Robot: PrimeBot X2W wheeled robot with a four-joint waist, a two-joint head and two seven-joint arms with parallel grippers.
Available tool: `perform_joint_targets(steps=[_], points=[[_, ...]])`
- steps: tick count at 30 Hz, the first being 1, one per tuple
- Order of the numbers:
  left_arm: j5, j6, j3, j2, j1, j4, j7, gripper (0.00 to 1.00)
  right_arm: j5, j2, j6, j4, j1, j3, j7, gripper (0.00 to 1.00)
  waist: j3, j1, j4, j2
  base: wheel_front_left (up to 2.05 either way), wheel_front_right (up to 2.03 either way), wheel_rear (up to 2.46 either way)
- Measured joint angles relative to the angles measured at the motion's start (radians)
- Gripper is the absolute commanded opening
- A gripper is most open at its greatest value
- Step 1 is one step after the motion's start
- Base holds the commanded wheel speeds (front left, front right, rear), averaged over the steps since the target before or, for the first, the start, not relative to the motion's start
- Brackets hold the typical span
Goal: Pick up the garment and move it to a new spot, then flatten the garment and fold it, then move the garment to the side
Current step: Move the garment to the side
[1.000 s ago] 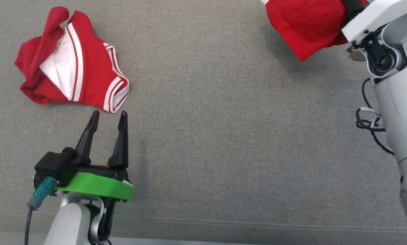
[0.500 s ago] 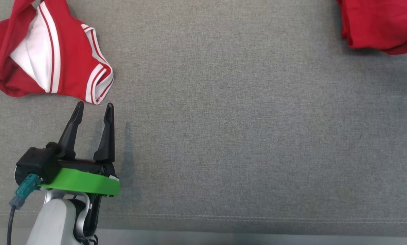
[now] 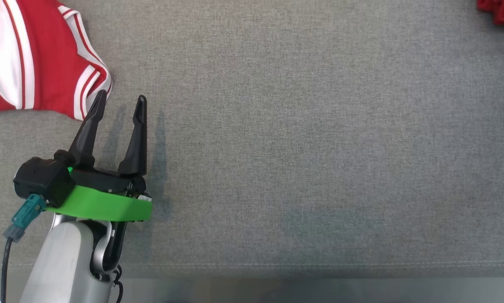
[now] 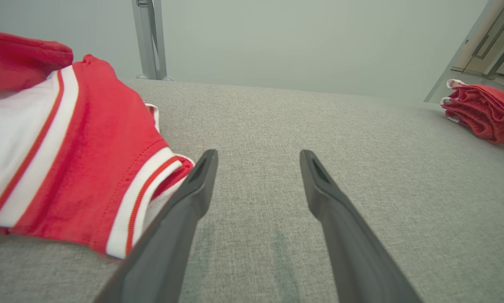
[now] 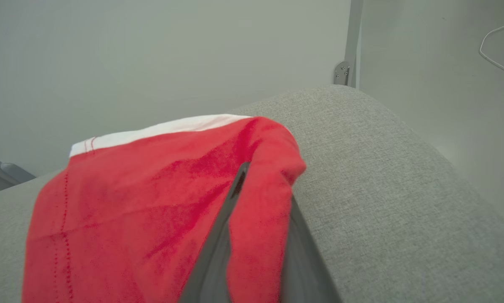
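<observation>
A folded red garment (image 5: 150, 202) with a white band lies near the far right corner of the grey padded table. My right gripper (image 5: 260, 202) is shut on its edge, cloth draped over the dark fingers (image 5: 218, 252). The garment's corner (image 3: 502, 10) shows at the head view's top right. It shows folded and small (image 4: 483, 111) in the left wrist view. My left gripper (image 3: 121, 97) stands open with nothing between its fingers. Its left fingertip is at the striped hem of a crumpled red and white garment (image 3: 45, 63), seen close up (image 4: 87, 147) in the left wrist view.
The grey fabric table (image 3: 298, 147) stretches wide between the two garments, its stitched front edge (image 3: 319, 265) running along the bottom. A metal post (image 4: 148, 42) stands behind the far edge, and another post (image 5: 348, 54) rises past the right corner. Pale walls lie beyond.
The head camera has swung, shifting the whole picture left and up. The right arm and its red garment have gone off to the right. My left gripper has come closer to the striped hem.
</observation>
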Motion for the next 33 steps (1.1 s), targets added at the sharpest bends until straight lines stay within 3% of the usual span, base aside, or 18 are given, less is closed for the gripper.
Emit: perform_joint_targets(steps=[5,7,8,14,20,23,27,33], points=[[0.0,0.0,0.005,0.001,-0.004,-0.001,0.0,1.0,-0.017,-0.02,-0.016,0.024,-0.001,0.003,-0.027,0.0,0.013,0.0,0.003,0.0,0.0,0.0,0.0],[0.0,0.0,0.004,0.002,-0.004,0.0,0.0,1.0,-0.017,-0.011,-0.017,0.044,0.001,0.002,-0.027,0.59,0.013,0.0,0.004,0.0,0.0,0.0,0.0],[0.0,0.0,0.003,0.003,-0.004,0.002,0.0,1.0,-0.016,-0.007,-0.018,0.056,0.002,0.002,-0.028,1.0,0.012,0.0,0.004,0.0,0.0,0.0,0.0],[0.0,0.0,0.003,0.003,-0.004,0.014,0.0,1.0,-0.012,0.016,-0.053,0.117,0.033,-0.005,-0.043,1.0,-0.006,0.0,0.004,0.0,0.0,0.0,0.0],[-0.002,0.0,0.003,0.0,-0.004,0.028,0.0,1.0,-0.025,-0.007,-0.117,0.182,0.068,-0.005,-0.059,1.0,-0.04,0.0,0.001,0.0,0.0,0.0,0.0],[-0.002,0.0,0.005,-0.009,-0.004,0.038,0.0,1.0,-0.048,-0.017,-0.131,0.211,0.095,0.001,-0.058,1.0,-0.062,0.0,-0.002,0.0,0.0,0.0,0.0],[-0.004,0.0,0.005,-0.019,-0.003,0.05,0.0,1.0,-0.046,-0.004,-0.127,0.215,0.108,-0.001,-0.083,1.0,-0.098,0.0,-0.008,0.0,0.0,0.0,0.0],[-0.009,0.0,0.01,-0.027,0.0,0.074,0.0,1.0,-0.038,0.027,-0.077,0.168,0.114,-0.002,-0.156,1.0,-0.161,0.0,-0.019,0.0,0.0,0.0,0.0]])
